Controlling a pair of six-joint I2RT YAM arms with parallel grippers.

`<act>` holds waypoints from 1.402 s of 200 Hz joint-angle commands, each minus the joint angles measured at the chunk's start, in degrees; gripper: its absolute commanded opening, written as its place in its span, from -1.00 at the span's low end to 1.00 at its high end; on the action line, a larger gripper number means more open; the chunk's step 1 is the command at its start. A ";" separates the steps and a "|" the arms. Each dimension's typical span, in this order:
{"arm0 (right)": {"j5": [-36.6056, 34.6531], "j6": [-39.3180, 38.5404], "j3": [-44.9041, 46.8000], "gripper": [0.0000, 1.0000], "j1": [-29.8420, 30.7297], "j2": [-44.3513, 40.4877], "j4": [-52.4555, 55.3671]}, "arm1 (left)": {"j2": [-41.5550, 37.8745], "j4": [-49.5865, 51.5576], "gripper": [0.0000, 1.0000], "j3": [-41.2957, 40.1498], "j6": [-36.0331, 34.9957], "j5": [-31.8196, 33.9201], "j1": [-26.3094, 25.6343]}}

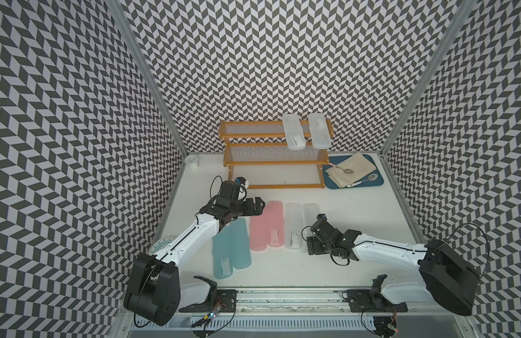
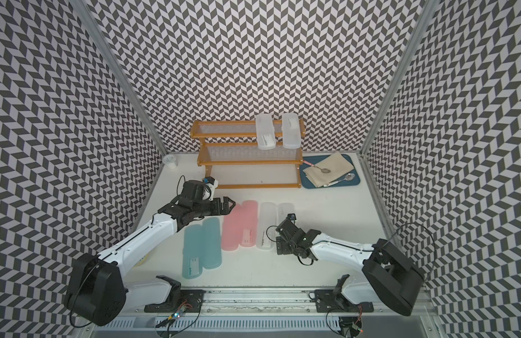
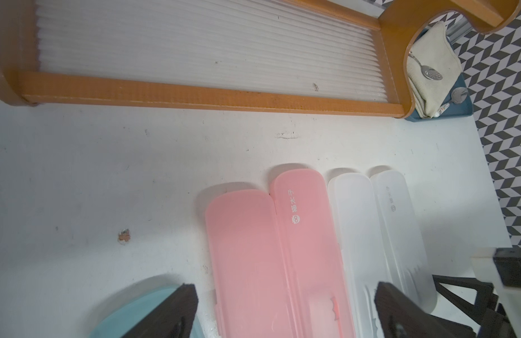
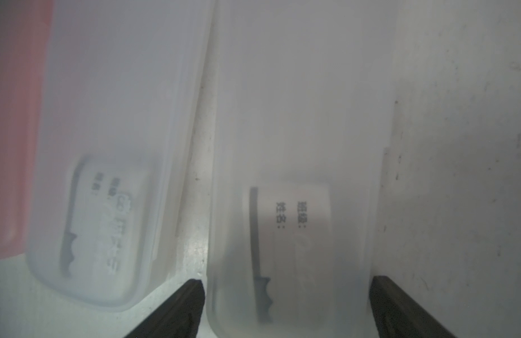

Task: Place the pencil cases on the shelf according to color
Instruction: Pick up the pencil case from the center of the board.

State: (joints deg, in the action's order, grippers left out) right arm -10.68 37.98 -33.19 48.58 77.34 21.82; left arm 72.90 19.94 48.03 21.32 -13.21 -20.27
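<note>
The rightmost frosted white case (image 4: 297, 117) lies flat on the desk (image 1: 356, 219), near of the shelf (image 1: 271, 161), with the open right tool (image 4: 285, 286) set astride its near end. Gripped so far from its middle, the long case could be tipped or dropped when lifted. The neighbouring frosted white case (image 4: 115, 117) could also be nudged, while the left tool (image 3: 282, 289) hangs open and empty over the pink cases (image 3: 253, 248).

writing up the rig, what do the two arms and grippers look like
The left arm and right arm have white shells on the long links, black joints and black shoulder housings, with black cables looping near the wrists. The left gripper and right gripper are black, with flat fingers.
</note>
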 commanded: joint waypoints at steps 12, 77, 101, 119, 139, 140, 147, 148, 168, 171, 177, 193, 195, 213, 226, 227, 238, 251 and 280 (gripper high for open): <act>0.35 1.12 0.41 0.84 0.07 2.80 -2.27 | -1.86 -0.19 0.99 0.95 -0.49 3.12 0.11; -1.57 4.08 2.12 0.61 0.29 0.96 -1.27 | -3.62 -0.78 0.99 0.56 0.55 3.80 2.30; -1.69 4.19 2.75 0.44 0.38 -4.12 -0.55 | -5.86 -0.20 0.99 1.59 0.71 4.98 3.63; -2.32 3.81 1.33 0.41 0.37 -7.77 2.05 | -11.56 -3.89 0.99 0.22 0.42 7.40 3.65; -3.40 2.98 -3.13 0.40 0.38 -10.64 7.61 | -15.85 -7.25 0.99 1.70 -0.59 6.47 3.80; -3.48 2.89 -3.38 0.40 0.38 -10.73 7.83 | -15.77 -7.18 0.99 2.01 -0.67 6.46 3.82; -3.79 2.60 -5.18 0.40 0.38 -11.50 9.49 | -15.02 -6.07 0.99 4.62 -0.75 6.93 3.81; -3.81 2.52 -5.38 0.40 0.38 -11.50 9.87 | -14.78 -5.89 0.99 5.06 -0.75 7.08 3.83; -4.22 1.88 -10.03 0.40 0.36 -13.22 12.60 | -9.75 -2.36 0.99 12.02 -1.12 9.56 4.17; -4.21 1.73 -10.70 0.40 0.38 -13.37 12.72 | -9.09 -2.19 0.99 12.82 -1.11 9.60 4.33; -3.73 1.21 -12.09 0.42 0.36 -13.58 12.84 | -7.65 -2.30 0.99 13.88 -1.24 9.42 4.65; -1.33 -0.32 -16.81 0.46 0.37 -12.70 13.12 | -5.00 -3.89 0.99 15.52 -1.76 7.18 5.65; -0.96 -0.50 -17.48 0.46 0.31 -12.51 13.15 | -4.73 -4.18 0.99 15.65 -1.86 6.94 5.78; 1.32 -1.93 -23.57 0.47 0.34 -10.51 13.07 | -2.87 -6.53 0.99 16.13 -2.42 6.56 6.41; 1.62 -3.14 -27.81 0.47 0.39 -8.75 12.57 | -1.88 -7.86 0.99 16.07 -2.58 6.73 7.20; 1.58 -3.20 -28.16 0.47 0.43 -8.59 12.56 | -1.84 -7.92 0.99 16.05 -2.59 6.72 7.23; 1.61 -4.60 -31.59 0.47 0.46 -6.52 11.92 | -1.21 -9.16 0.99 15.38 -2.93 6.81 7.81; 1.86 -6.21 -35.71 0.47 0.45 -3.85 10.61 | -0.61 -10.28 0.99 14.15 -2.84 6.38 8.51; 2.85 -9.94 -43.72 0.47 0.36 2.41 6.51 | -0.15 -10.30 0.99 12.40 -1.13 4.11 10.16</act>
State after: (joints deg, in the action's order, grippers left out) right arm -8.97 32.82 -71.35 48.69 75.79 34.28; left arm 72.44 11.81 61.63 19.57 -6.76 -11.27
